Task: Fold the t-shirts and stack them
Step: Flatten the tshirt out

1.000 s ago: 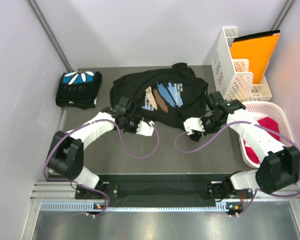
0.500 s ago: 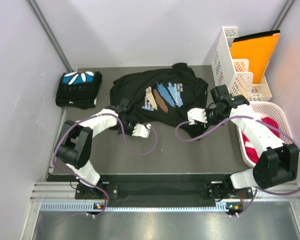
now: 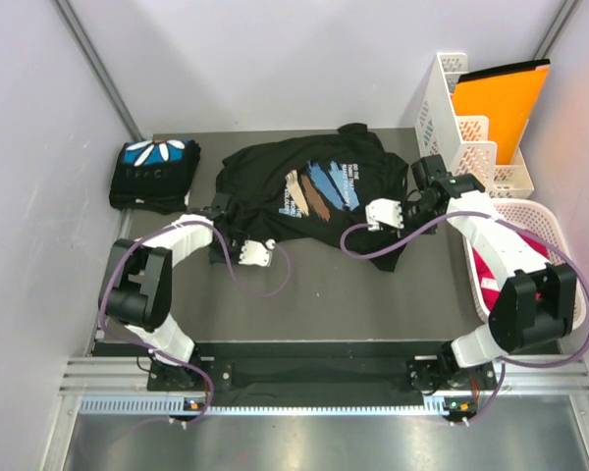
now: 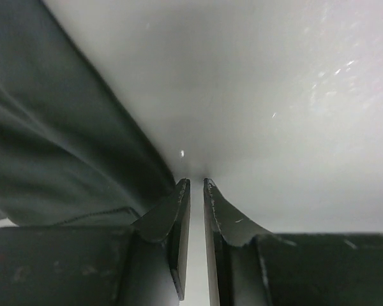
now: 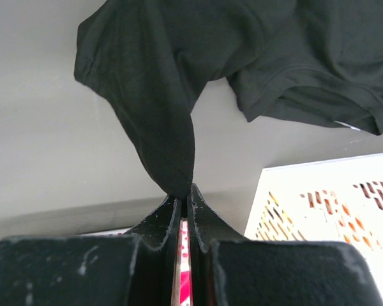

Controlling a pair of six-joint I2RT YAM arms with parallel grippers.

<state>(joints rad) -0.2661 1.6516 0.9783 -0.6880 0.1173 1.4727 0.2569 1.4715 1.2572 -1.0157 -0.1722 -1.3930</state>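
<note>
Right claw (image 5: 184, 191) pinches soft black t-shirt (image 5: 153, 95) into cone (matte cloth); left claw (image 4: 193, 183) narrow slit, grip unclear.

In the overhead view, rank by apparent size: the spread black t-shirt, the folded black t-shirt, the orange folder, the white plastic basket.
1. spread black t-shirt with brush-stroke print
2. white plastic basket, partly hidden
3. folded black petal-print t-shirt and orange folder: too alike to rank
</note>
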